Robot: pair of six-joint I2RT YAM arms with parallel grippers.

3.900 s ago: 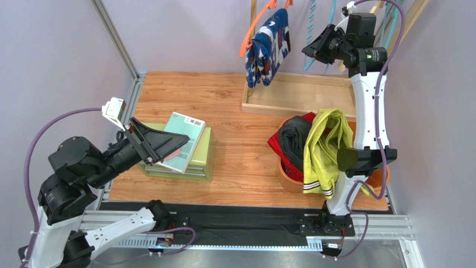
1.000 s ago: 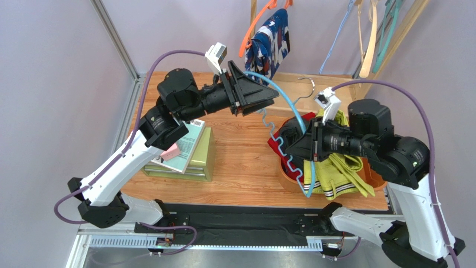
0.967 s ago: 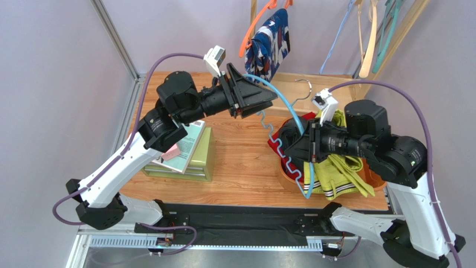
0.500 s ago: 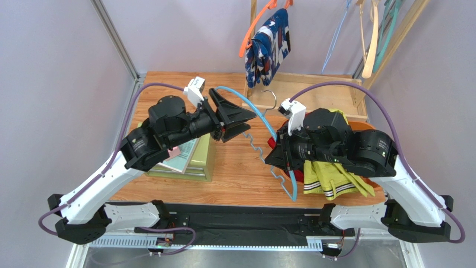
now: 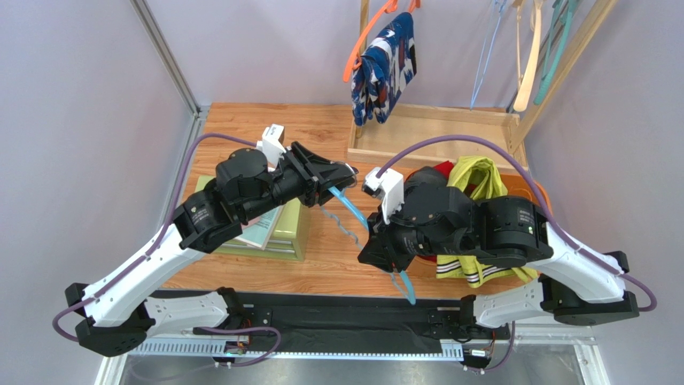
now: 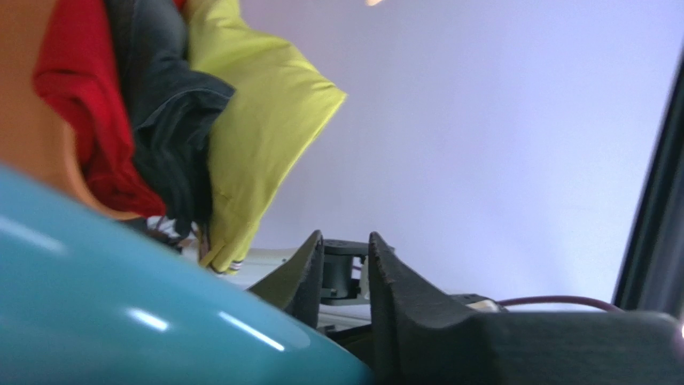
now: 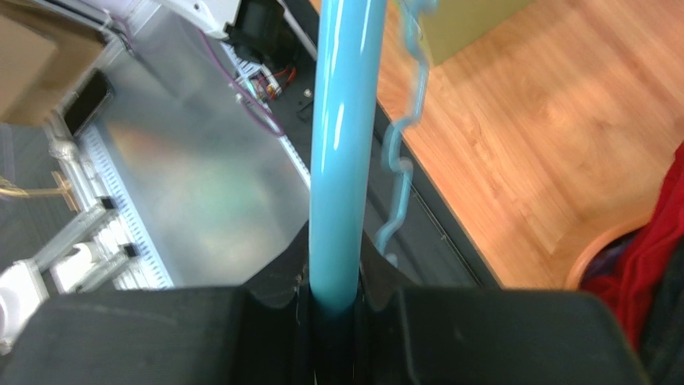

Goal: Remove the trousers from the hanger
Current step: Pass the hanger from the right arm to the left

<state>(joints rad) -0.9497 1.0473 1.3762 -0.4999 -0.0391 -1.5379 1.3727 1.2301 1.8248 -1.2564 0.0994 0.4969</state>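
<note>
I've got the wooden surface filling most of the top view, w/ both arms folded in over its middle. L arm reaches in from the left. R arm is bent across the front right. A wooden tray sits at the back edge.

On the right, partly under the R arm, an orange basket holds a heap of trousers. The yellow-green pair w/ striped cuffs drapes over the front, and the red pair and black pair lie beside it. None of these is on a hanger.

Front left there's a green box w/ a book on top, under the L arm.

The navy patterned trousers hang over an orange hanger above the tray, back centre, well apart from both arms. A few bare hangers hang at back right.

Between the arms runs a bare blue hanger, slanting from the L fingers down toward the front edge. R fingers are pinched tight on its smooth bar, w/ the wavy bar alongside. L fingers sit at the hanger's upper end w/ a narrow gap between the tips and nothing in that gap. The hanger is a big blur close to that lens, so I can't tell if they grip it.
</note>
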